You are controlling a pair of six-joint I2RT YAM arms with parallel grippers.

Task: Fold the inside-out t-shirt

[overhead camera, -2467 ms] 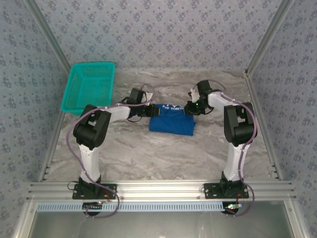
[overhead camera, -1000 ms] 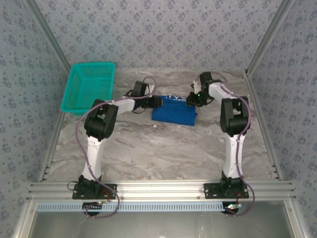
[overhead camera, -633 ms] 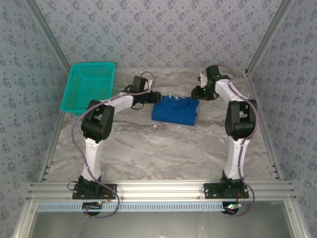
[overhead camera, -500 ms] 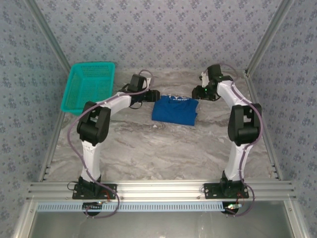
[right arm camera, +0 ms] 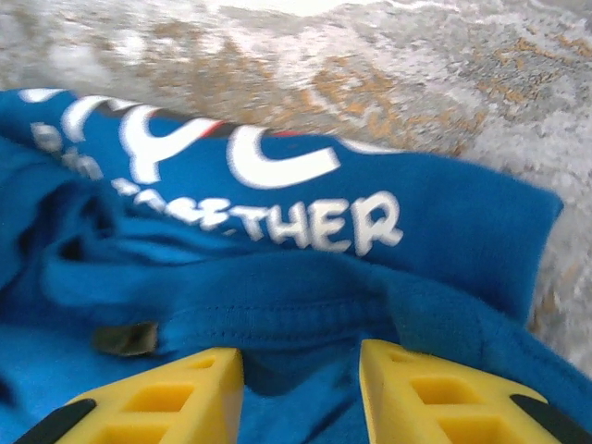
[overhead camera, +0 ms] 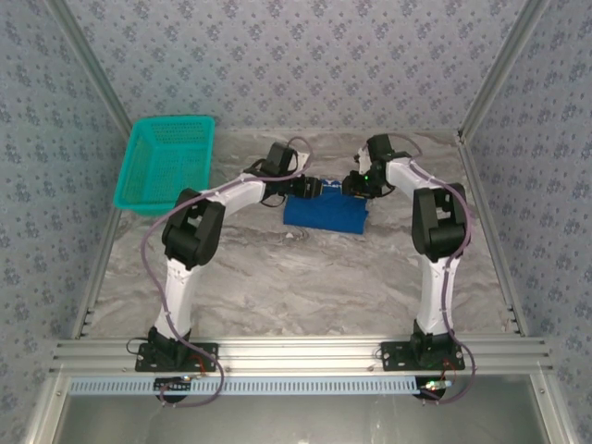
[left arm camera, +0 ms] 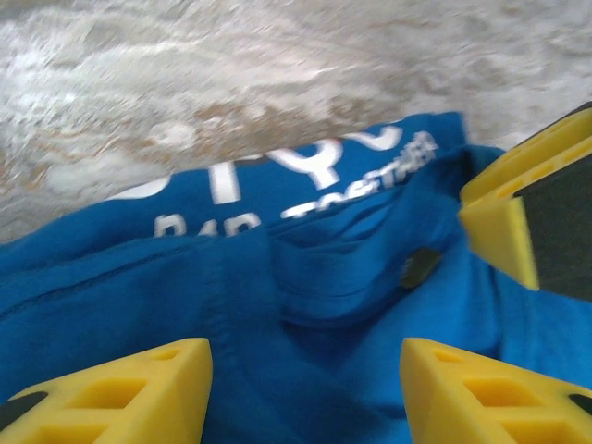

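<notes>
Inside-out t-shirt lying folded, long axis running 9-to-3 o'clock, print edge facing 12. Left gripper and right gripper poising over that edge, jaws apart.

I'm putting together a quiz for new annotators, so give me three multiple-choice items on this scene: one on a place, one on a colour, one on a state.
1. Where does the basket stand on the table?
A) far left corner
B) near right corner
C) between the arms' bases

2. What colour is the lettering on the shirt?
A) black
B) white
C) green

3. How is the left hand?
A) shut on the basket
B) shut on bare table
C) open, over the shirt

Key:
1 A: the top view shows it at the far left.
2 B: both wrist views show white letters on blue cloth.
3 C: its yellow fingers stand apart with blue cloth beneath them.
</notes>
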